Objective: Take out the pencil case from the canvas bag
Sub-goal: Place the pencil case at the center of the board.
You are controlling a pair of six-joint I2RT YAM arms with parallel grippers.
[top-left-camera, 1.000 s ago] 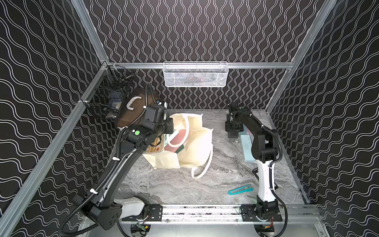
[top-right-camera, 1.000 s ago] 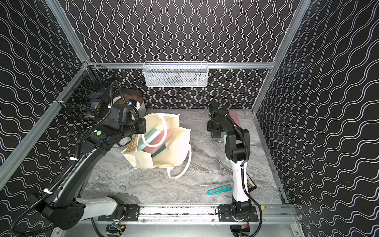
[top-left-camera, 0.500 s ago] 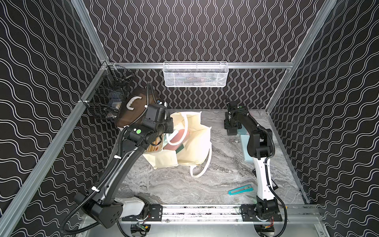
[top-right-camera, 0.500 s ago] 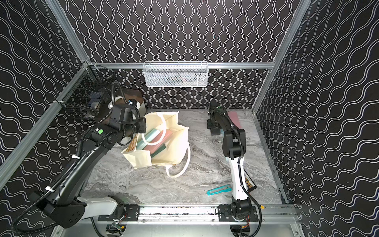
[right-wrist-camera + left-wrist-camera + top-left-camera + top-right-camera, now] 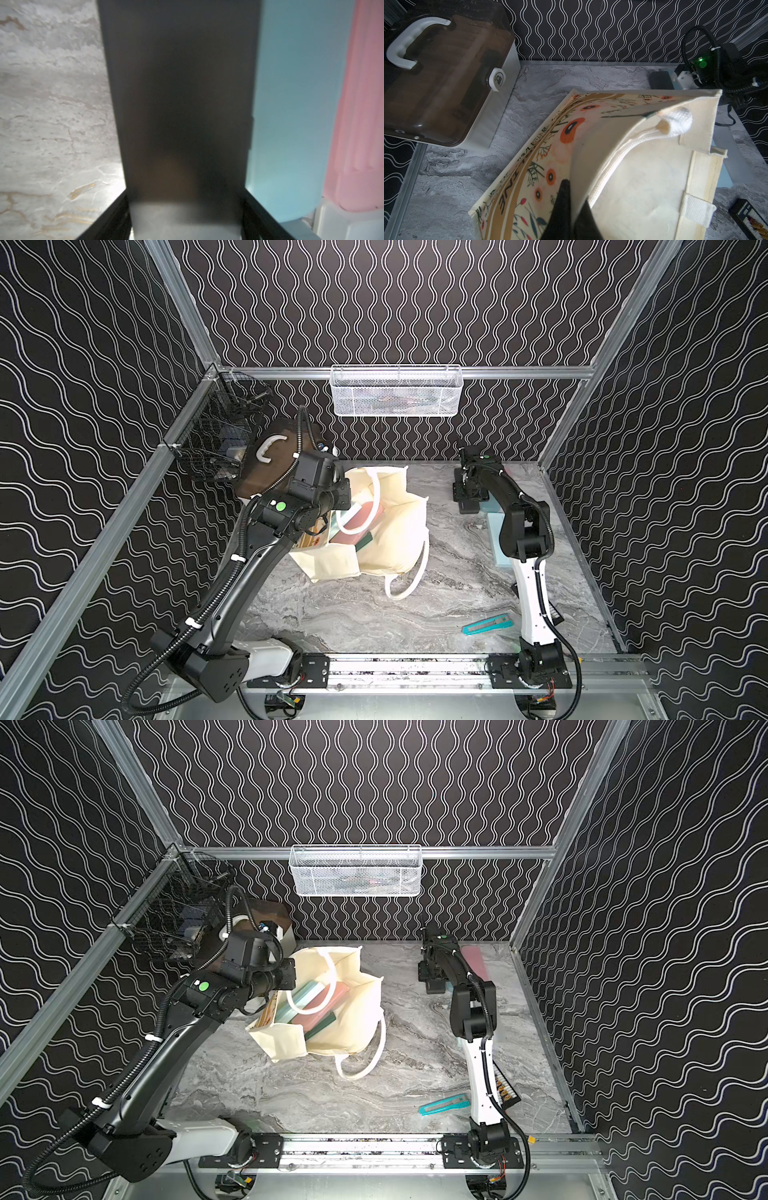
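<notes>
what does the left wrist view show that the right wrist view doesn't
Only left wrist: a brown-lidded white plastic box with a handle, and the left pincer shut on the cream canvas bag at its floral-printed edge. Only right wrist: a pink ribbed plastic item. Both: the black flat rectangular case at the right pincer, a light blue flat sheet beside it, and the grey marble tabletop.
</notes>
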